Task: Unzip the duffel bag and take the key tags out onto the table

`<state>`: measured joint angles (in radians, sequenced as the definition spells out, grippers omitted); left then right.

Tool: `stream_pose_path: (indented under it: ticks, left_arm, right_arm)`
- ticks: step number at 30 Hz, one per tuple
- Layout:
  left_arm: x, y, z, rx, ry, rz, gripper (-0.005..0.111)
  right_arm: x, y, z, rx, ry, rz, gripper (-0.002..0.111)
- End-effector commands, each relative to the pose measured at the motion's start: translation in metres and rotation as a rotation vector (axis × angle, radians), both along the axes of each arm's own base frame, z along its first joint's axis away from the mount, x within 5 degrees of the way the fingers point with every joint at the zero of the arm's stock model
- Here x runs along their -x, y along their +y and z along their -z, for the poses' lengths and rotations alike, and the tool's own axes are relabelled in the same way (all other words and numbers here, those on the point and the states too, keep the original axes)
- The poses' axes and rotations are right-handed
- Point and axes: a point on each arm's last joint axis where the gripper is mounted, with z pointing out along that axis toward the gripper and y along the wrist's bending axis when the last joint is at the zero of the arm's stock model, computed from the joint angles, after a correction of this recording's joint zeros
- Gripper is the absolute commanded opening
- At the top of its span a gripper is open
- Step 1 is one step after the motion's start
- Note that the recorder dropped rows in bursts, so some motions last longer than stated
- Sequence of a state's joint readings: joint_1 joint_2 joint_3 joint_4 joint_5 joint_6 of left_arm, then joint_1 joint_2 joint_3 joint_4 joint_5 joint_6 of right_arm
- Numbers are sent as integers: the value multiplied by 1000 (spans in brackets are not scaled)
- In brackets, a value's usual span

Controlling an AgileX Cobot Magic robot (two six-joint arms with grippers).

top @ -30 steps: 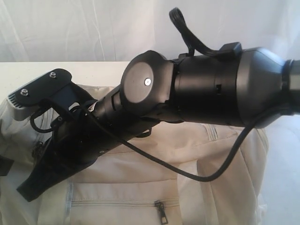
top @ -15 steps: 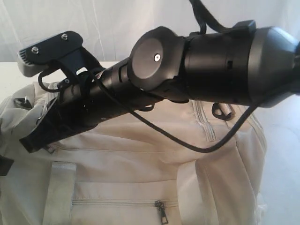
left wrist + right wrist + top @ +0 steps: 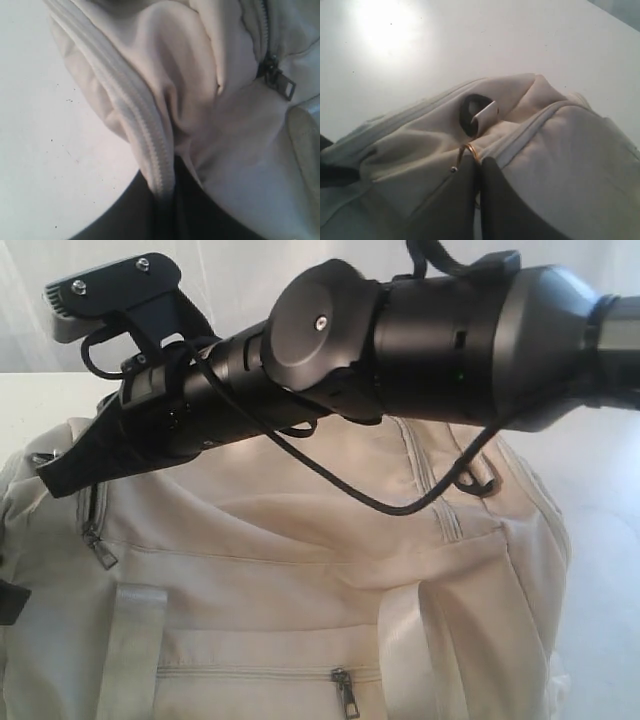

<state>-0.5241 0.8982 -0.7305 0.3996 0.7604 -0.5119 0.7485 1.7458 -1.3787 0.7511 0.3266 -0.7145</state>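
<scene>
The beige duffel bag fills the lower exterior view, on the white table. My right arm reaches across it to its left end, where the right gripper hangs just above the fabric. In the right wrist view this gripper is shut on a thin gold-coloured ring at the bag's top seam, beside a black strap ring. My left gripper is shut on a pale ribbed band of the bag, near a grey zipper pull. The key tags are hidden.
Two grey zipper pulls show on the bag, one at the left end and one on the front pocket. Pale webbing handles run down the front. Bare table lies beyond the bag's end. A white curtain backs the scene.
My right arm has risen and swung toward the back, lifting its gripper from low against the bag's left front to just above the bag's left end. More of the bag's top now shows.
</scene>
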Motion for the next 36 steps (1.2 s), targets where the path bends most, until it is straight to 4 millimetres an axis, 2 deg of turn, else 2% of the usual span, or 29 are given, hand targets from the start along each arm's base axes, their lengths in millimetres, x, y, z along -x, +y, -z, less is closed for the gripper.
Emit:
stream_pose_path:
  ticks: [1,14,21,24,30,36]
  left_arm:
    - [7,3,2,-2,64,-11,0]
    - [11,5,6,-35,103,-5,0]
    - [19,8,39,-58,180,2,0]
    - [22,8,47,-52,204,4,0]
    - [22,8,48,-50,202,6,0]
    - [22,7,49,-52,205,19,0]
  right_arm:
    - [-18,5,2,0,-45,33,0]
    - [-68,1,5,-22,-68,111,0]
    - [-91,9,19,-17,-59,119,0]
    - [-98,14,26,-14,-55,117,0]
    - [-114,25,37,-20,-62,118,0]
    - [-138,25,48,-33,-47,135,0]
